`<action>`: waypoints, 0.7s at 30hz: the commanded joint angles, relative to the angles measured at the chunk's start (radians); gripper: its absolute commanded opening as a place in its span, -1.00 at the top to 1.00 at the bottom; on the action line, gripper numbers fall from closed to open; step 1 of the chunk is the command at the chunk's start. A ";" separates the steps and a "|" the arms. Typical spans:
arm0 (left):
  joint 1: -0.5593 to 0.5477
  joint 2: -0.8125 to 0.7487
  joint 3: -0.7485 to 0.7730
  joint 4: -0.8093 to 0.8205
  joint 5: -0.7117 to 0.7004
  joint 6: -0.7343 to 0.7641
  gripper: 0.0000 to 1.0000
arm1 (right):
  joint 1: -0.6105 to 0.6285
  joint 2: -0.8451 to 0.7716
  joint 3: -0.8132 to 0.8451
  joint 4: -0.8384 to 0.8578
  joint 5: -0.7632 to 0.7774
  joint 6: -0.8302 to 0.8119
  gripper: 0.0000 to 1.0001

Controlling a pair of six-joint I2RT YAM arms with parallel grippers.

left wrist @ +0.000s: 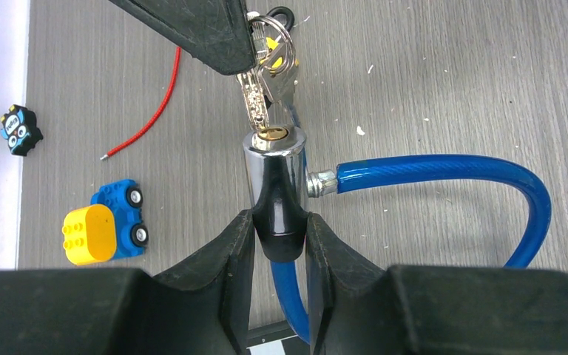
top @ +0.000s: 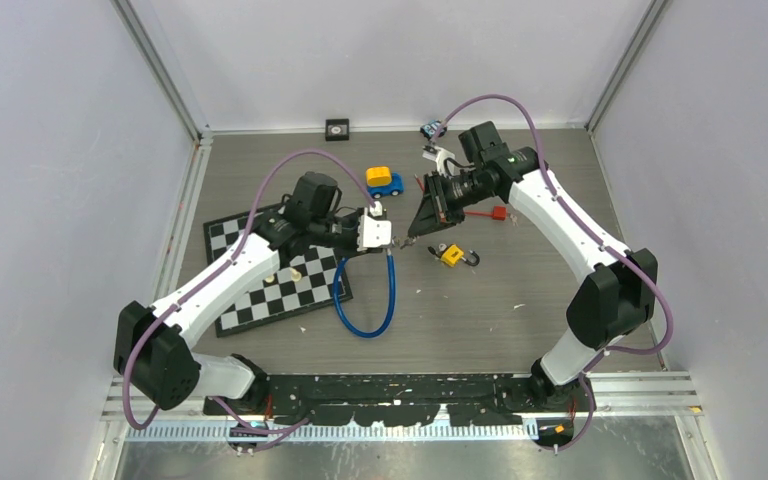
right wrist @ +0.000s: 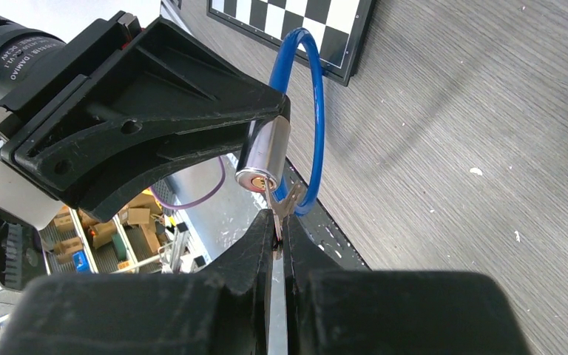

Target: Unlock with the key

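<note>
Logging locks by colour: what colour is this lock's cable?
Blue cable; it shows best in the left wrist view.

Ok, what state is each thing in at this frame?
Cable lock: closed, cable end seated in its body.
Key: tip at the keyway, not fully in.
Left gripper: shut on cable lock.
Right gripper: shut on key.
Yellow padlock: lying loose, shackle state unclear.

Key (left wrist: pixel 254 96) at lock (left wrist: pixel 274 177), right of chessboard (top: pixel 300 290)
</note>
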 commanded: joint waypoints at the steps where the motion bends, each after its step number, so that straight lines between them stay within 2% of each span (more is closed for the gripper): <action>1: -0.006 -0.017 0.006 0.066 -0.011 -0.014 1.00 | 0.009 -0.015 -0.010 0.028 -0.021 0.015 0.99; 21: -0.014 -0.013 -0.011 0.072 -0.021 -0.006 1.00 | 0.012 -0.026 -0.009 0.034 -0.026 0.012 0.99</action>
